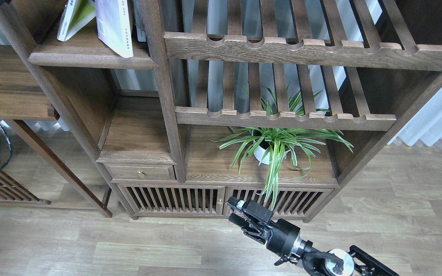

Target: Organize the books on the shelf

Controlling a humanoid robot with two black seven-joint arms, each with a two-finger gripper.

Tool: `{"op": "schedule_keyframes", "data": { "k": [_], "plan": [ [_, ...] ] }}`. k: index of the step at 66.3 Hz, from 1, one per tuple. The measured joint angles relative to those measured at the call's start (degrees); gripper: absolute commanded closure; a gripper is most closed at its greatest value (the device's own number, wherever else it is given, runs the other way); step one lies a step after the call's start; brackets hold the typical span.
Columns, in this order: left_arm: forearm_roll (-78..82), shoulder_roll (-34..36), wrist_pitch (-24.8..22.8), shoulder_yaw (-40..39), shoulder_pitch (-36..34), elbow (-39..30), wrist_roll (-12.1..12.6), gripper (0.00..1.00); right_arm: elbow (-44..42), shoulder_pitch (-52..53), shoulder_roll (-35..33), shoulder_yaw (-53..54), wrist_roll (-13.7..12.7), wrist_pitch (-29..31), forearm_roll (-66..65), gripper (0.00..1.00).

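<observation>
Up and far to the left of the right gripper's fingers (233, 210), the yellow-green book (73, 17) leans on the solid shelf (90, 59), and just beside it a white book (114, 25) tilts with its lower corner past the moulded front edge. Further right come two slatted racks (305, 48), with a potted plant (276, 147) directly above the fingers. Low at the right, the right gripper (236, 211) hangs over the floor, fingers parted and holding nothing. No left gripper shows.
</observation>
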Motion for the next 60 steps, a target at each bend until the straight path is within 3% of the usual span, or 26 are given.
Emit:
{"op": "schedule_keyframes", "data": {
  "k": [15,32,60],
  "plan": [
    [-0.1,1.3,0.0,-1.8,2.9,-1.5,0.0,0.02,0.0,0.0,-0.2,0.0,0.0,0.0,0.1,0.01],
    [-0.2,3.8,0.0,-6.2,9.1,-9.4,0.0,0.02,0.0,0.0,-0.1,0.0,0.0,0.0,0.1,0.01],
    [-0.3,5.6,0.0,-7.6,14.1,-15.3,0.0,0.02,0.0,-0.1,-0.2,0.0,0.0,0.0,0.1,0.01]
  ]
}}
